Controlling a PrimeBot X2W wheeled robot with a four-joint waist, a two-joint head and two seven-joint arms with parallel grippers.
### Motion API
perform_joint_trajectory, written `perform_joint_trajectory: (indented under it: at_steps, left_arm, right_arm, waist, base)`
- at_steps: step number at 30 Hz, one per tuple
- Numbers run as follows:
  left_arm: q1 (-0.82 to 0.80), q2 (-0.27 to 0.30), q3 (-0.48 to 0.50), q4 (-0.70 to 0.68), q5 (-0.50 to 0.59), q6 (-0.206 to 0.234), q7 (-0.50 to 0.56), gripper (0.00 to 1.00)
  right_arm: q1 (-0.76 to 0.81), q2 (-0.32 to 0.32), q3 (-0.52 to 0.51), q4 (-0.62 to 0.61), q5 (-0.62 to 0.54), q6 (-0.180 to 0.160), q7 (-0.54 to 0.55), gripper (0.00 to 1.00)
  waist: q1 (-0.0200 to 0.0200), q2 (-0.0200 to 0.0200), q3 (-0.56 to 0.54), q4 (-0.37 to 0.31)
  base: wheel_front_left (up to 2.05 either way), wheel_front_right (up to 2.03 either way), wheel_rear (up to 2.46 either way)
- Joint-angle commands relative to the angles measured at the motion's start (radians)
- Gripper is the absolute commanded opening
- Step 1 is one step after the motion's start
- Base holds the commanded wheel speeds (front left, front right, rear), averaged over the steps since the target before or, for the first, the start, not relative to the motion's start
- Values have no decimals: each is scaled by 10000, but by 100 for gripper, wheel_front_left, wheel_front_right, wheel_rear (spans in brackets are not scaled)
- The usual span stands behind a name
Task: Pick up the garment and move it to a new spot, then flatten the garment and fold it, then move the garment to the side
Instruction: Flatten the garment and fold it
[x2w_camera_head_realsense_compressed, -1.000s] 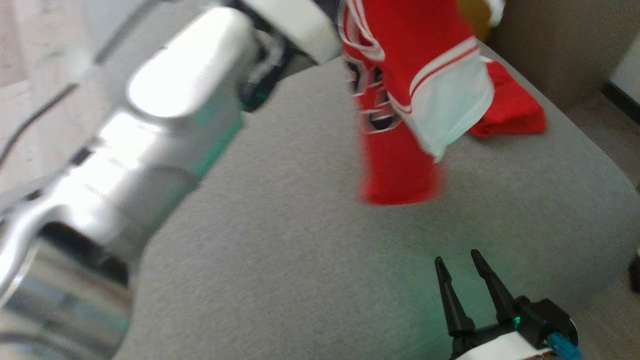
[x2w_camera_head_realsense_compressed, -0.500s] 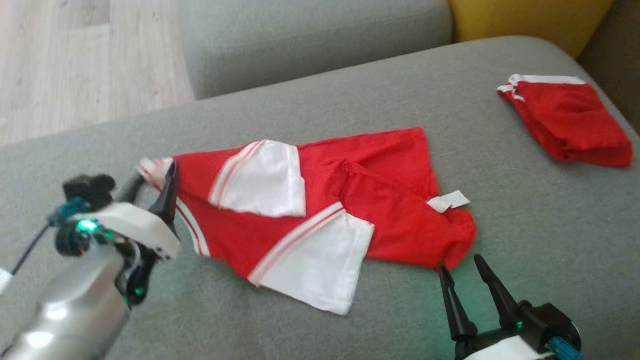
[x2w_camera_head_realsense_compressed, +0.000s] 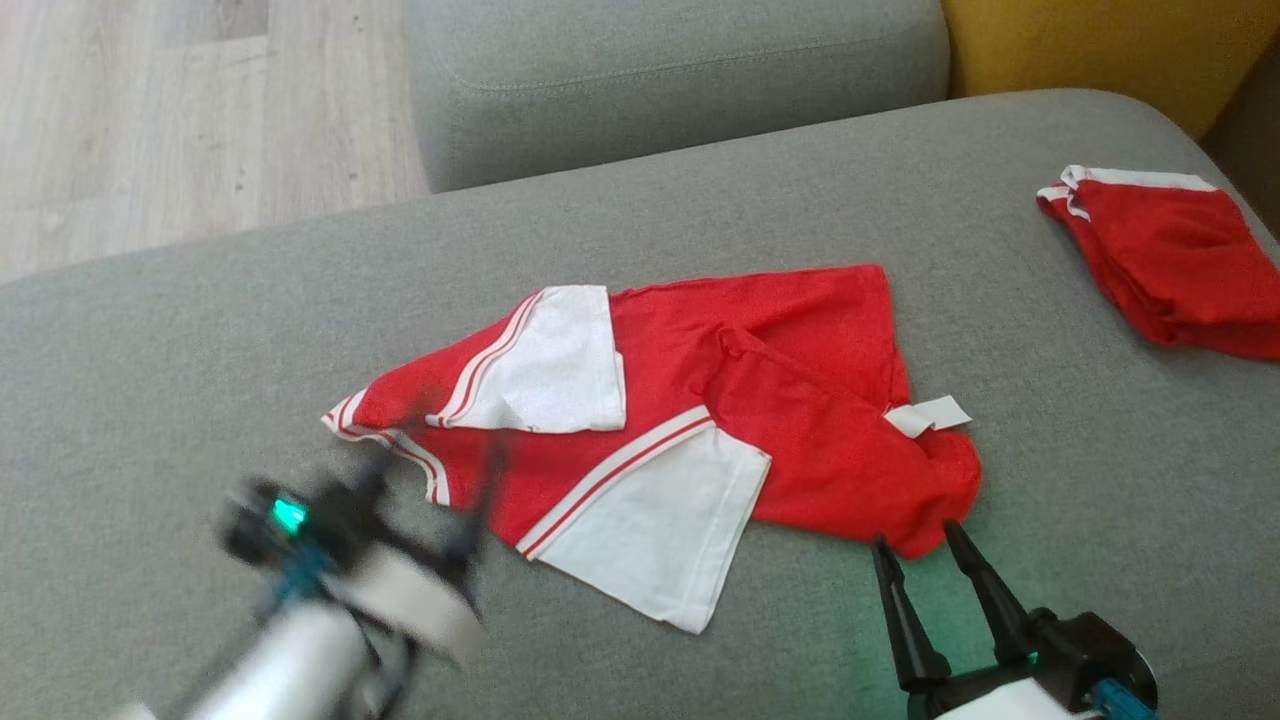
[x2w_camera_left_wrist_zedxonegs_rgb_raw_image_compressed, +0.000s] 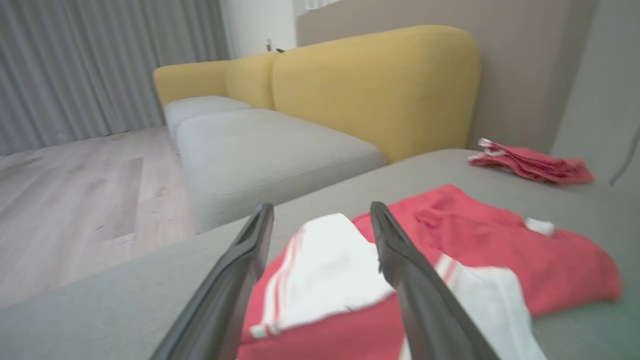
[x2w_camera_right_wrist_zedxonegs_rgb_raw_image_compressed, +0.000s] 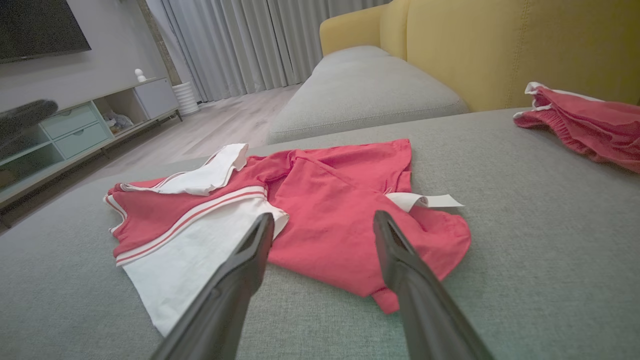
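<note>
The garment (x2w_camera_head_realsense_compressed: 700, 420) is a red shirt with white, red-striped sleeves, lying crumpled on the grey sofa cushion (x2w_camera_head_realsense_compressed: 200, 350); it also appears in the left wrist view (x2w_camera_left_wrist_zedxonegs_rgb_raw_image_compressed: 475, 250) and the right wrist view (x2w_camera_right_wrist_zedxonegs_rgb_raw_image_compressed: 320, 210). A white tag (x2w_camera_head_realsense_compressed: 930, 415) sticks out at its right. My left gripper (x2w_camera_head_realsense_compressed: 430, 470), blurred by motion, stands open just in front of the shirt's collar end, holding nothing. My right gripper (x2w_camera_head_realsense_compressed: 915, 540) is open at the shirt's lower right hem, its tips touching or just short of the cloth.
A second red garment (x2w_camera_head_realsense_compressed: 1170, 260) lies folded at the cushion's far right. Another grey cushion (x2w_camera_head_realsense_compressed: 680, 80) and a yellow backrest (x2w_camera_head_realsense_compressed: 1110, 50) sit behind. Wooden floor (x2w_camera_head_realsense_compressed: 150, 120) lies beyond the cushion's left edge.
The left gripper opened and let go of the shirt's collar end, then drew back toward me. The shirt now lies flat on the cushion. The head camera shifted slightly.
</note>
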Motion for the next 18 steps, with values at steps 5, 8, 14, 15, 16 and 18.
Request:
perform_joint_trajectory:
  at_steps: [5,8,14,15,16,18]
  left_arm:
    - [1213,-610,-203,-1237,1496,-1016,-94,100]
    - [1401,-1003,-1063,-616,2584,-1363,-94,100]
    - [1000,-1687,-2204,982,3897,-1674,-94,100]
    - [905,-1832,-2350,1342,4035,-1702,-94,100]
    - [809,-1976,-2429,1678,4122,-1714,-94,100]
    - [621,-2234,-2452,2229,4214,-1699,-94,100]
  right_arm:
    - [-350,-145,182,-238,-108,67,-40,100]
    - [-351,-129,250,-251,-132,67,-40,100]
    - [-346,-204,395,-238,-127,67,-40,100]
    - [-360,-224,407,-230,-126,67,-40,100]
    - [-375,-239,411,-230,-122,67,-40,100]
    - [-383,-260,404,-244,-133,67,-40,100]
  waist:
    - [0,0,-67,-18]
    - [0,0,-65,-58]
    - [0,0,21,-244]
    - [0,0,47,-292]
    - [0,0,75,-340]
    - [0,0,129,-420]
  base:
    - [0,0,0]
    - [0,0,0]
    - [0,0,0]
    - [0,0,0]
    - [0,0,0]
    - [0,0,0]
